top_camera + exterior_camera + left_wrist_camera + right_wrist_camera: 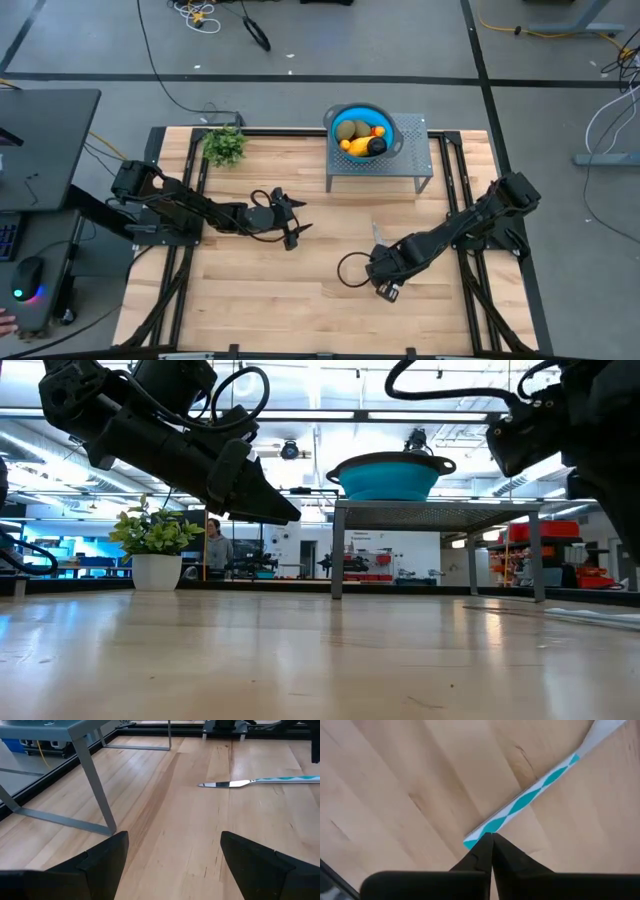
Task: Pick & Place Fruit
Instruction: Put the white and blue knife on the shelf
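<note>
A: Where do we find the fruit (361, 136)?

B: All of it sits in the blue bowl (340, 113) on the grey metal stand (412, 128) at the far middle of the table (300, 300). We make out a yellow-orange piece, an olive-brown oval, a small orange-red bit and something dark.

A: And our left gripper (291, 221)?

B: It hangs above the wood, left of centre, fingers (95, 865) spread wide with nothing between them. Its wrist view looks across bare boards to a leg of the stand and a knife (235, 783) with a teal-patterned handle lying flat.

A: The right gripper (492, 840)?

B: Down low at the near right of the table — its fingers are pressed together, and their tips hover a little above the end of that teal-and-white handle. They neither pinch the handle nor touch it.

A: Anything else on the table?

B: A small potted plant (224, 146) at the far left corner — well apart from both arms.
</note>
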Controlling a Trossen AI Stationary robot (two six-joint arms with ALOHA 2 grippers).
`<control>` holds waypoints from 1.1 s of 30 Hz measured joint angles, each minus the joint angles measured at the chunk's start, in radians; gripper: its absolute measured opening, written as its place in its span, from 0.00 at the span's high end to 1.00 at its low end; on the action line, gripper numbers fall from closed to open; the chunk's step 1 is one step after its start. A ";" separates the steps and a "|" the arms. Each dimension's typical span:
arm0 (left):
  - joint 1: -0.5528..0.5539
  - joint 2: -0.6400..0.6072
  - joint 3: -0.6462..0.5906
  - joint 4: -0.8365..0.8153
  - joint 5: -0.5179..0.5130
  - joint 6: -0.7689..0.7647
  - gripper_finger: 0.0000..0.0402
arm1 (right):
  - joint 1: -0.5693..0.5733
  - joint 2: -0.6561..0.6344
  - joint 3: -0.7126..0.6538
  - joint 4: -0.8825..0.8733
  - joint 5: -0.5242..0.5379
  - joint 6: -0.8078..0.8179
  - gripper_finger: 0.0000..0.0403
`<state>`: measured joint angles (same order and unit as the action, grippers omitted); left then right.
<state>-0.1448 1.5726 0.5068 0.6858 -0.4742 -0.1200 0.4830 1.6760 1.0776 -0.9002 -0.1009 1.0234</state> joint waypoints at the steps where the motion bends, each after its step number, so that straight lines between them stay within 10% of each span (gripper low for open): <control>1: 0.000 0.000 0.000 -0.001 0.000 -0.003 0.19 | 0.002 0.000 -0.002 0.006 0.001 0.019 0.96; 12: 0.000 0.000 0.000 -0.018 0.007 -0.015 0.19 | 0.003 0.000 -0.042 0.019 0.138 0.281 0.72; 33: 0.000 0.000 0.000 -0.023 0.007 -0.016 0.19 | 0.016 0.000 -0.164 0.187 0.152 0.380 0.71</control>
<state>-0.1448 1.5726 0.5068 0.6632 -0.4671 -0.1357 0.4992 1.6764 0.9135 -0.7131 0.0512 1.4033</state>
